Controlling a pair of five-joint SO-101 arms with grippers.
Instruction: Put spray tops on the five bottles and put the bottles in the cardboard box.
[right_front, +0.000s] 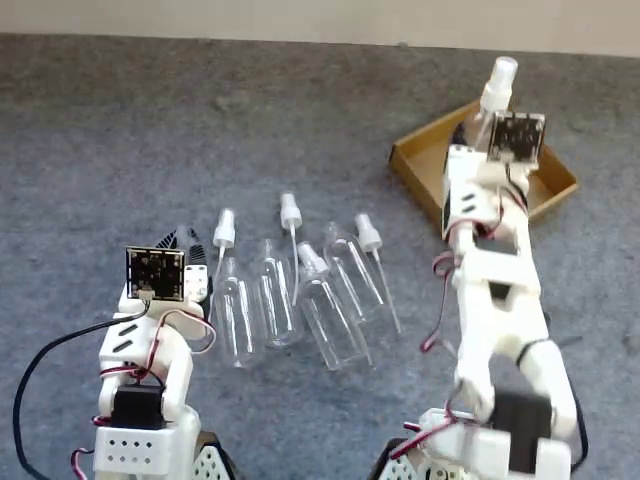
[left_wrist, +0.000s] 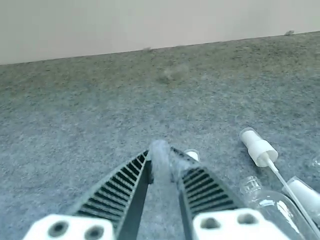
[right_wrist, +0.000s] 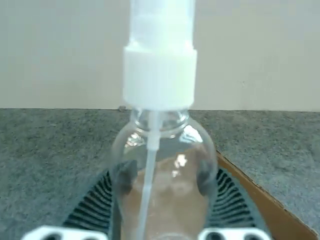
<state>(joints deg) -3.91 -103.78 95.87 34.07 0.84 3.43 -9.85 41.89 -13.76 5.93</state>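
An upright clear bottle (right_front: 492, 108) with a white spray top (right_wrist: 159, 75) screwed on is clamped in my right gripper (right_front: 482, 138), which is shut on its body (right_wrist: 165, 185) over the cardboard box (right_front: 415, 172). Several capless clear bottles (right_front: 275, 295) lie side by side on the carpet in the middle. Loose spray tops (right_front: 290, 212) with dip tubes lie among them. My left gripper (left_wrist: 162, 161) hovers low at the left end of that row, fingers together. A pale blurred patch sits at their tips; I cannot tell what it is. The nearest spray top (left_wrist: 257, 146) and bottle (left_wrist: 272, 207) lie to its right.
Grey carpet covers the whole work area, with open floor to the left and behind the row. The box's brown wall (right_wrist: 250, 186) shows just under the held bottle. A pale wall runs along the far edge.
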